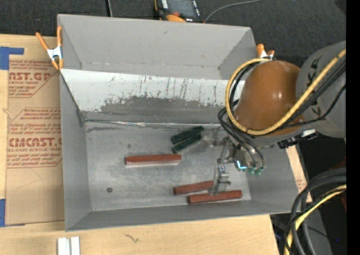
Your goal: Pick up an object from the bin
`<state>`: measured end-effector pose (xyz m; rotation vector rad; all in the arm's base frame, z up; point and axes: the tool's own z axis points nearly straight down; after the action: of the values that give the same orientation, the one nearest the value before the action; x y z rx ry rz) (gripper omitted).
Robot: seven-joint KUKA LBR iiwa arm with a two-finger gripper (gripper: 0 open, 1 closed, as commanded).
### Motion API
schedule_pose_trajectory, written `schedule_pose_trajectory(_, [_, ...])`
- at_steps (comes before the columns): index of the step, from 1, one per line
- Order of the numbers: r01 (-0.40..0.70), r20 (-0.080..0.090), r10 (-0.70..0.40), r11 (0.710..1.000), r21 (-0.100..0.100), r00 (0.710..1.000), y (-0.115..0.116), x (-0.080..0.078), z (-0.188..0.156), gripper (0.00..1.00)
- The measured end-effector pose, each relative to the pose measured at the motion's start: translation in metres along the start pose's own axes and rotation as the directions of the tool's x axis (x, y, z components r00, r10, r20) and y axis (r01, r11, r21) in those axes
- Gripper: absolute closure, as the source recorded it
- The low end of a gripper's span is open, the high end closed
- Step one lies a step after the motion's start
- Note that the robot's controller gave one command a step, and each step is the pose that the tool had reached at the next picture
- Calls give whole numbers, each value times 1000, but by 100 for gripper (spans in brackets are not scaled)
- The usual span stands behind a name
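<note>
The jaws hang low over two reddish-brown bars (194, 189) near the dark green piece (187, 138), probably lining up a grasp. I cannot tell whether they are open or closed.

Two flat, reddish-brown bars lie on the floor of the bin (76, 164) near its front right corner, right beneath the end effector (221, 183). The shorter bar (194, 188) lies lengthwise, slightly slanted. The longer bar (232, 195) lies just in front, nearly parallel and set further right; whether they touch is unclear.
</note>
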<state>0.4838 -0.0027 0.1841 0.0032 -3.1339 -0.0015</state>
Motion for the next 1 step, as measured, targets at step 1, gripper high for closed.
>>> schedule_pose_trajectory(1, [126, 1, -126, 992, 1, 992, -47, -19, 118, 0])
